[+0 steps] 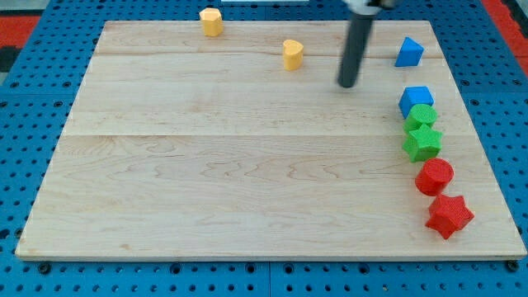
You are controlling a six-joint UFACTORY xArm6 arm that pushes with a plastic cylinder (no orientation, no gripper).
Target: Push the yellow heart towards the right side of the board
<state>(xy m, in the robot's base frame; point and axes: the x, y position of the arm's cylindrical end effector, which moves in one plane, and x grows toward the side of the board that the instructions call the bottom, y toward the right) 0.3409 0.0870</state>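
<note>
The yellow heart stands on the wooden board near the view's top, a little right of centre. My tip is to the heart's right and slightly below it, apart from it by a clear gap. A second yellow block, of rounded many-sided shape, sits at the board's top edge, left of the heart.
Along the right edge stand a blue triangular block, a blue cube, a green round block, a green star, a red cylinder and a red star. A blue pegboard surrounds the board.
</note>
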